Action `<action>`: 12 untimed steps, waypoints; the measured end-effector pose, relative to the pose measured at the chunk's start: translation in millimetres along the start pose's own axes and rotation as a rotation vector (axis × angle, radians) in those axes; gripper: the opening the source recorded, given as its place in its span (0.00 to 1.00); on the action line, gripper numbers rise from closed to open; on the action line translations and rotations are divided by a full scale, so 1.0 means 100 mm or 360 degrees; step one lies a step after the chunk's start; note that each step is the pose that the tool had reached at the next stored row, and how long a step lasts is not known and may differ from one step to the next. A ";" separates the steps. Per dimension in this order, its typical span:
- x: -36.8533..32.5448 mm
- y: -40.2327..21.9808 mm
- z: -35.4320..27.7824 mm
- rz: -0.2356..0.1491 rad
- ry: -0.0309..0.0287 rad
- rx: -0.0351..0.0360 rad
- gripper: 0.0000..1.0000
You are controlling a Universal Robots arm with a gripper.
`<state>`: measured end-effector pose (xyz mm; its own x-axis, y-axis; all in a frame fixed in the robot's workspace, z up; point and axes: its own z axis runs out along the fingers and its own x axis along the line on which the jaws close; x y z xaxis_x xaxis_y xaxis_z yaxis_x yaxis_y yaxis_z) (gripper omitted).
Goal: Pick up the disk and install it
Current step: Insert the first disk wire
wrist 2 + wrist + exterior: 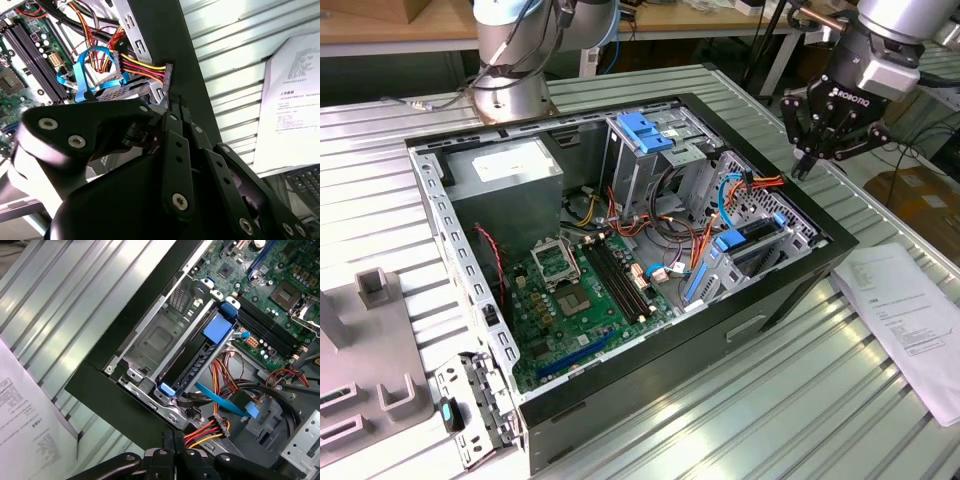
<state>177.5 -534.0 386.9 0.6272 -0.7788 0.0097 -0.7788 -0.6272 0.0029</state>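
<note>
The disk sits edge-on in the drive bay at the corner of the open computer case on the exterior view's right. It shows as a dark slab with blue plastic rail ends. In the first wrist view the disk lies beside a bare silver bay wall. My gripper hangs above the case's rim, a little beyond the bay, fingers shut with nothing between them. In both wrist views the fingertips point down near a power plug with yellow, red and orange wires.
Inside the case lie a green motherboard, a grey power supply and a metal cage with a blue latch. Blue data cables and wire bundles crowd the bay. Printed paper lies on the ribbed table; grey fixtures stand on the exterior view's left.
</note>
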 end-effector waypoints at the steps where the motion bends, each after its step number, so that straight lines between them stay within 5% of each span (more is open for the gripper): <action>1: -0.003 -0.002 0.012 -0.0021 0.00007 0.0001 0.18; 5: -0.007 -0.005 0.049 -0.0123 0.00033 0.0004 0.19; 9: -0.011 -0.007 0.110 -0.0269 0.00060 0.0008 0.31; 12: -0.025 -0.019 0.138 -0.0314 0.00126 0.0015 0.31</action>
<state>177.4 -531.1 373.0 0.7675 -0.6409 0.0178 -0.6409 -0.7676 -0.0041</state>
